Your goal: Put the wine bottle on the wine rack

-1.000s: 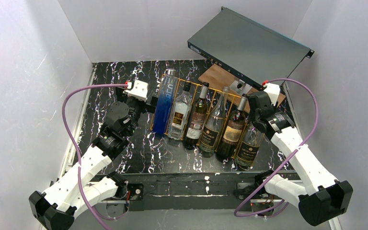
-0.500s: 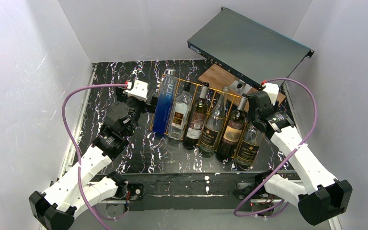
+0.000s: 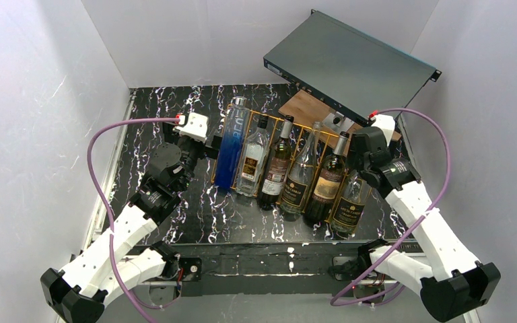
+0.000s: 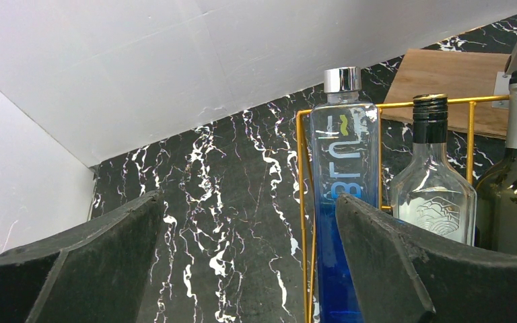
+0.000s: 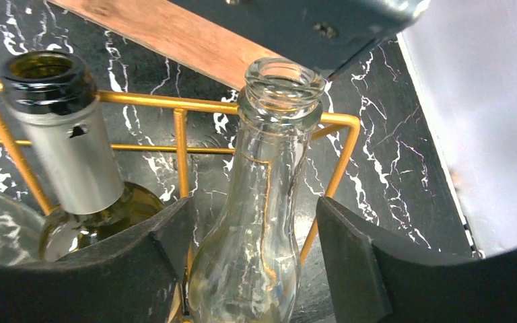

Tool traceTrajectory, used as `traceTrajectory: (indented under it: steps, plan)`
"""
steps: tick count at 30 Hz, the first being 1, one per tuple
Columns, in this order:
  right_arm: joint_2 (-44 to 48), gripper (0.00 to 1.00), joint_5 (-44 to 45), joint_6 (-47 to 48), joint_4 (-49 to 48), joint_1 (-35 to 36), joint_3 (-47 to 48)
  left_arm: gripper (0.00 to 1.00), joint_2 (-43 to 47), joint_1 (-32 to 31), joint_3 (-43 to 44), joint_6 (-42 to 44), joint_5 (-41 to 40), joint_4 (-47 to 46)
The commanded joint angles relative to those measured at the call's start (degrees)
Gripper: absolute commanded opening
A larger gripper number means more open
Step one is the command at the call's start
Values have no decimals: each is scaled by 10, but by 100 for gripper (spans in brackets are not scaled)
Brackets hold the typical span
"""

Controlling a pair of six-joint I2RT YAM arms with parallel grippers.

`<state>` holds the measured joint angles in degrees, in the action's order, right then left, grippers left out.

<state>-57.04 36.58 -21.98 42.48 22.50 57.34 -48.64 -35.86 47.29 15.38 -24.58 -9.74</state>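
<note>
The wine rack (image 3: 297, 128) is an orange-gold wire frame holding several bottles side by side. A clear glass wine bottle (image 3: 348, 205) with a dark label lies in its rightmost slot. In the right wrist view its open neck (image 5: 262, 202) stands between my fingers, just inside the rack's corner wire (image 5: 340, 145). My right gripper (image 3: 361, 166) is open around that neck, with a gap on the right side (image 5: 252, 208). My left gripper (image 3: 207, 145) is open and empty, just left of the blue bottle (image 4: 340, 202) at the rack's left end (image 4: 249, 198).
A grey metal case (image 3: 350, 64) hangs tilted over the back right, above a brown wooden board (image 3: 306, 106). A green bottle with a silver capsule (image 5: 67, 148) lies next to the clear one. Grey walls enclose the black marble table (image 3: 175, 108).
My right wrist and forearm have shifted slightly back and to the right. The clear bottle stays in the rightmost slot. The left arm has not moved.
</note>
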Motion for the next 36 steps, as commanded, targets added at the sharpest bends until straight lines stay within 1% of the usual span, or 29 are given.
traceTrajectory:
  steps: [1,4,10,16,20,21,26,29,36]
  plan:
    - [18,78,-18,22,10,-2,43,98,9,-3,4,-7,2,-4]
    - [21,83,-23,30,20,-3,59,98,8,-3,3,-7,2,-4]
    - [45,98,-63,53,27,-3,87,98,10,-4,3,-14,1,-3]
    - [101,99,-133,86,5,-3,116,98,5,-5,17,-41,0,14]
    - [134,98,-154,96,-4,-3,144,98,13,-5,63,-99,-2,90]
    - [140,98,-156,99,-5,-3,152,98,21,-5,74,-115,2,119]
    - [168,98,-183,118,-13,-3,190,98,80,-5,103,-185,21,188]
    - [190,98,-209,126,-25,-3,214,98,109,-5,138,-219,33,238]
    - [222,98,-190,136,-41,-3,276,98,177,-5,209,-259,65,275]
